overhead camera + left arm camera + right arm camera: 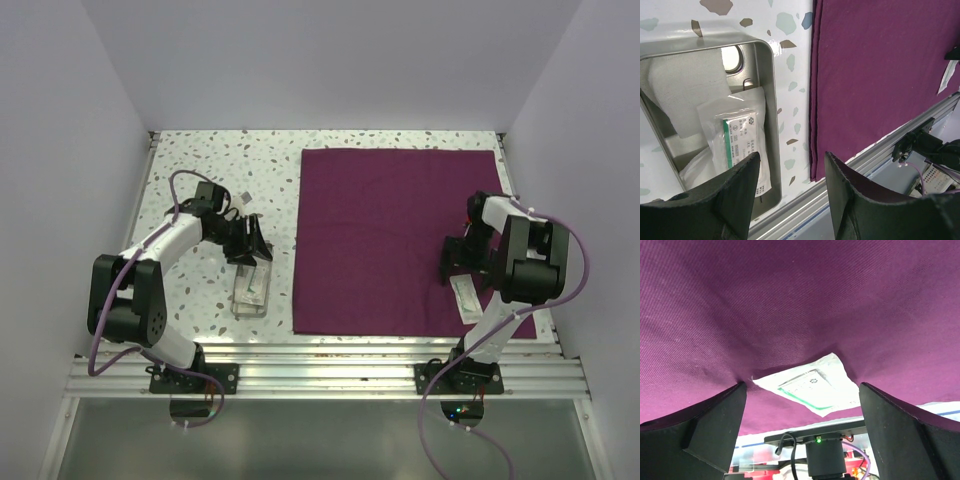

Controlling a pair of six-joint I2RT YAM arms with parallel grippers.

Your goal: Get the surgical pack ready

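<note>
Right gripper, I see, gapes over a packet at the cloth's five o'clock; left gripper open, empty, by tray.

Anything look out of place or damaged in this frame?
Nothing is spilled or damaged. The purple cloth lies flat. One sealed packet lies askew on it by its near right corner, apart from the steel tray left of the cloth, which holds gauze and a second packet.

One cloth, one tray, two packets
</note>
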